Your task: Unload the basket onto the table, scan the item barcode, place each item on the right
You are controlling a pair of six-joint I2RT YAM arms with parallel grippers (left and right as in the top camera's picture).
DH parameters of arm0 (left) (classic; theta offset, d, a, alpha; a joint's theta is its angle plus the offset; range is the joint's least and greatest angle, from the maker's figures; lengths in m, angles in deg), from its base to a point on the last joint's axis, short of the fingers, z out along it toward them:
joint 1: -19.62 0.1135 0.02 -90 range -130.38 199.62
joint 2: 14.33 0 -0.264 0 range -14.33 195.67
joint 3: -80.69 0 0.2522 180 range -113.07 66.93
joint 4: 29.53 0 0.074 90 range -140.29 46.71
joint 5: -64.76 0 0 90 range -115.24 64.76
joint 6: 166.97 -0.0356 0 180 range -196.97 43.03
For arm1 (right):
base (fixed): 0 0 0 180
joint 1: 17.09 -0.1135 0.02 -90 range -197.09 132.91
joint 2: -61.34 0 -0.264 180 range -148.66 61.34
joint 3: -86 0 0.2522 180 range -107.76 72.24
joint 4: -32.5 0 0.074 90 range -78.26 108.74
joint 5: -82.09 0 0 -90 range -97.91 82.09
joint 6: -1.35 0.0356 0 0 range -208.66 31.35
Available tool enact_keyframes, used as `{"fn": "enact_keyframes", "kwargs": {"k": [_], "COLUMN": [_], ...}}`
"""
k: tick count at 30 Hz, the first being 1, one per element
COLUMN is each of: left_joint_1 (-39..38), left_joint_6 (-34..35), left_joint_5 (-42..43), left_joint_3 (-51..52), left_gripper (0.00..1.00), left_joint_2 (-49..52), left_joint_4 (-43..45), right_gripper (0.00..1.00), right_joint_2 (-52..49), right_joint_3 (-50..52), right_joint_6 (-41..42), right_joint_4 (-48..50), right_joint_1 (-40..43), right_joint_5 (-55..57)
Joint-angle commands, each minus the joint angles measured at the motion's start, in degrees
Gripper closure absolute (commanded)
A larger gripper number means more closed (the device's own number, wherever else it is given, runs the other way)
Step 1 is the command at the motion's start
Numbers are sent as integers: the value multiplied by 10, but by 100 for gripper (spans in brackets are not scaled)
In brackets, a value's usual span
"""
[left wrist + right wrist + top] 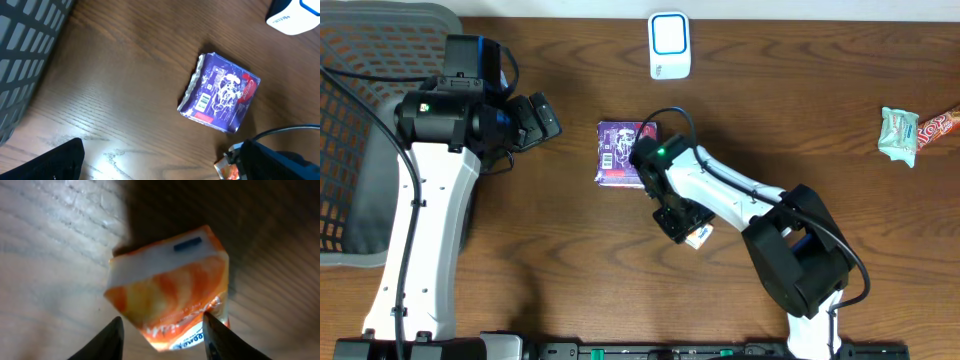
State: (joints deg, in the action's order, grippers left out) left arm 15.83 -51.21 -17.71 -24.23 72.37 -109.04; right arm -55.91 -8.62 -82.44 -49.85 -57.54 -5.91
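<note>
near the front of the dark wood-grain table point(820, 100), the right gripper point(162, 322) points down over a small orange packet point(170, 290). its two black fingers point(112, 335) stand part-way open, one on each side of the packet's lower end; whether they press on it cannot be told. the packet is a glossy soft wrapper, orange with pale swirls. its white-banded end, which carries a small dark rectangle, points away from the fingers. its long axis runs out from between the fingers, leaning a little.

just beyond, near the table's middle, lies a flat, squarish purple packet point(620, 152) of crinkled foil, with a white barcode patch point(202, 102) facing up by its left edge.

to the left, the left gripper point(542, 118) hangs wide open and empty, beside a grey mesh basket point(360, 90).

at the far edge sits a white scanner point(669, 45) with a blue-ringed face.
</note>
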Motion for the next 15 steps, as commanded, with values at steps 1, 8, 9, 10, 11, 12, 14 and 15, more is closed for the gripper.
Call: {"fn": "enact_keyframes", "kwargs": {"k": [1,8,9,10,11,12,14,15], "left_joint_1": [2,2,2,2,2,2,2,2], "left_joint_6": [5,5,5,5,5,5,5,5], "left_joint_5": [-3,-3,-3,-3,-3,-3,-3,-3], "left_joint_3": [0,0,0,0,0,0,0,0], "left_gripper": [1,1,1,1,1,1,1,1], "left_joint_2": [1,1,1,1,1,1,1,1], "left_joint_4": [-2,-2,-2,-2,-2,-2,-2,-2], "right_gripper": [57,79,85,90,97,99,99,99], "right_joint_2": [9,9,9,9,9,9,9,9], "right_joint_3": [21,46,45,40,34,27,5,-9], "right_joint_6": [13,71,77,79,79,79,75,57], "right_joint_4": [17,63,68,69,69,66,55,48], "right_joint_1": [-5,-4,-3,-2,0,4,17,28], "right_joint_5": [14,58,55,46,33,19,-16,-47]}}
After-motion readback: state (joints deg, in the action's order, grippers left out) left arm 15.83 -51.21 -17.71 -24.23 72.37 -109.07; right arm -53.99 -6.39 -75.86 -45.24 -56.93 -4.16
